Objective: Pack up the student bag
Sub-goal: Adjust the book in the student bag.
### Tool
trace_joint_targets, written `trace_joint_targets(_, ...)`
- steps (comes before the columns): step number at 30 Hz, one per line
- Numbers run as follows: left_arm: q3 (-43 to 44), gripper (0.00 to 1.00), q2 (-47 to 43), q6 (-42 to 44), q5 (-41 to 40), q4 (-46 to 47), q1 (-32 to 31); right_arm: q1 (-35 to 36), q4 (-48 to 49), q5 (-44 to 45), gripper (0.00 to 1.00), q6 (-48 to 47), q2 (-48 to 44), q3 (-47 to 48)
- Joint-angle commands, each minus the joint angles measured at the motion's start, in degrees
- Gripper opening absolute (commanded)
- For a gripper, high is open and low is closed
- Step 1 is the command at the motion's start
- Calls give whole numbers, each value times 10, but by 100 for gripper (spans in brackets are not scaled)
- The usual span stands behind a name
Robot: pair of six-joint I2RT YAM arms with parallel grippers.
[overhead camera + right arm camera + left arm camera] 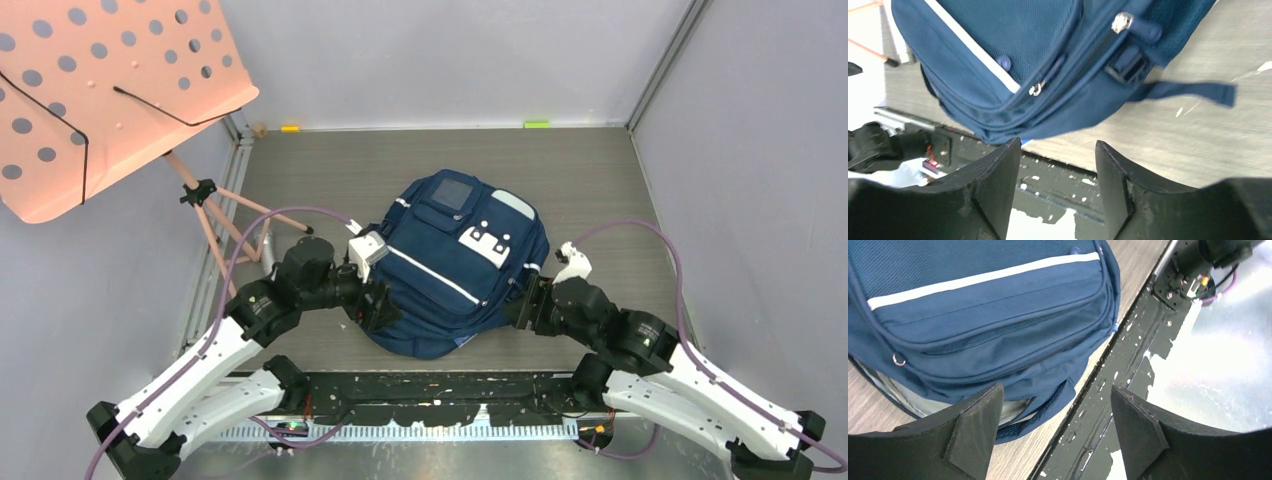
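The bag (455, 265) lay just ahead of the left gripper (1055, 410) and right gripper (1058, 155), both spread apart and empty, so a careless pinch might have caught only the loose strap (1188, 92) and tugged the bag askew.

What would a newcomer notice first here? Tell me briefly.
A large navy blue fabric backpack with white stripe trim lies mid-table, front side up. The black left gripper and right gripper flank its near end, both open and empty. A pink perforated music stand leans at far left.
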Motion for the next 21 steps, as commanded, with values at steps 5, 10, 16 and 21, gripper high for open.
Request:
trace_joint_targets(5, 56, 79, 86, 92, -54, 4, -120, 7, 96, -134, 54, 162, -60, -136)
trace_joint_targets(10, 83, 79, 127, 158, -151, -3, -217, 48, 194, -118, 51, 192, -13, -177)
trace_joint_targets(16, 76, 80, 161, 185, -194, 1, -259, 115, 378, -16, 42, 224, 45, -235)
trace_joint_targets(21, 62, 84, 172, 197, -212, 24, -271, 136, 524, 76, 38, 203, 97, -253)
